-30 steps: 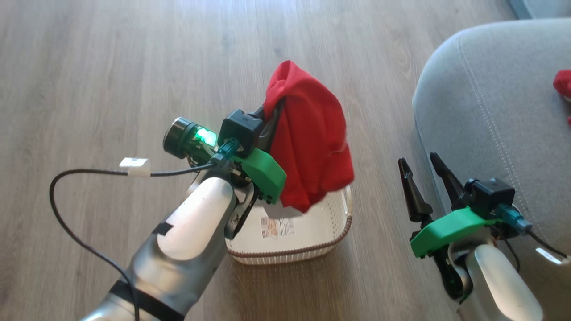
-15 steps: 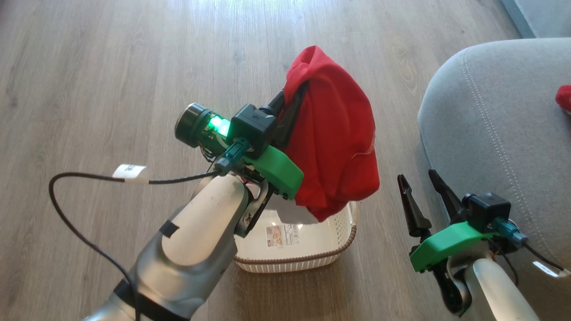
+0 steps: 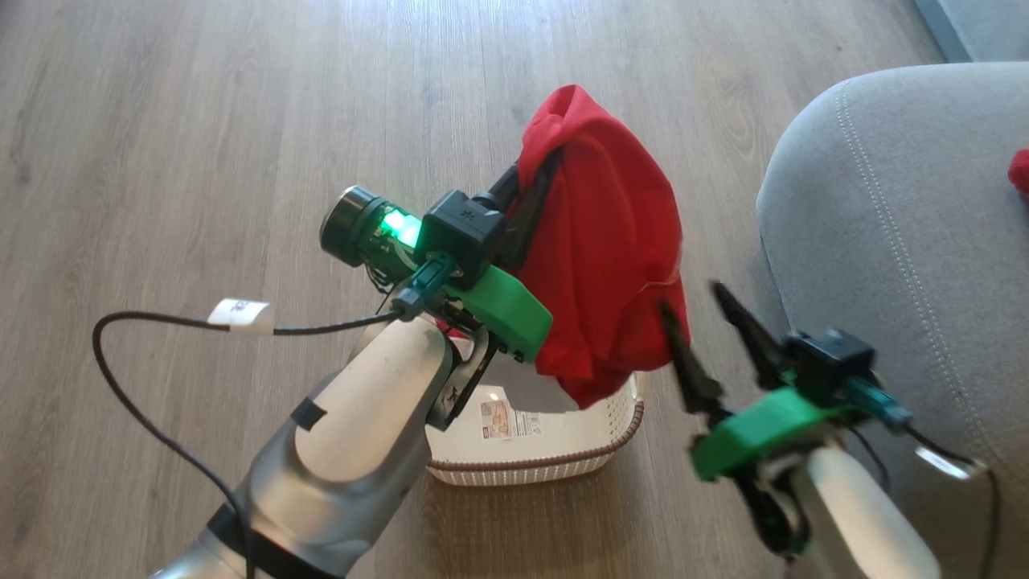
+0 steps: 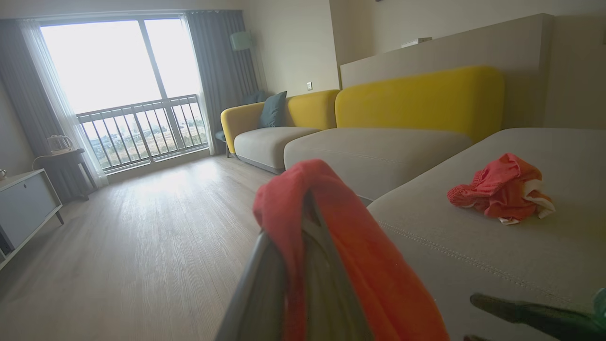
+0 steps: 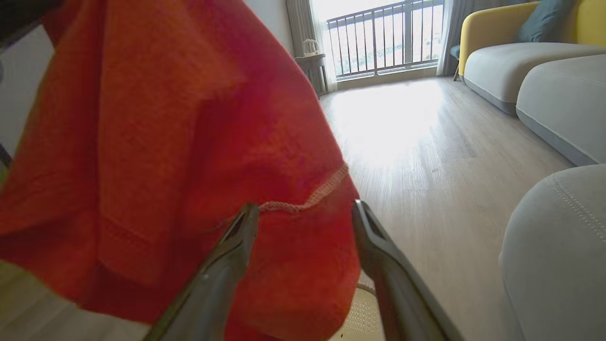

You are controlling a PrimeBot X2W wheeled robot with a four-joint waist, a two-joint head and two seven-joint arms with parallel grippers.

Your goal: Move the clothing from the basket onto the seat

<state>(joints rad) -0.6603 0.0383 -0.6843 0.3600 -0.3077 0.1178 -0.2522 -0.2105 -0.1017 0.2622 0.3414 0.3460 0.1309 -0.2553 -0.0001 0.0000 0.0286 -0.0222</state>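
**Red garment lifted above the basket**

The left gripper [image 3: 514,201] is clamped tight on a red garment [image 3: 611,241], which drapes over its fingers and hangs straight above the basket [image 3: 563,460]. The cloth's lowest fold dips toward the basket's far right corner. The basket sits on the wooden floor [image 3: 201,121], with a label sticker [image 3: 506,420] showing inside it. Just right of the basket and higher than its rim, the right gripper [image 3: 690,297] has its fingers spread wide at the garment's stitched hem, holding nothing. Whether the tips touch the cloth cannot be told. The grey seat [image 3: 884,201] stands right of the basket, and a second red garment [image 4: 502,189] lies crumpled on it.
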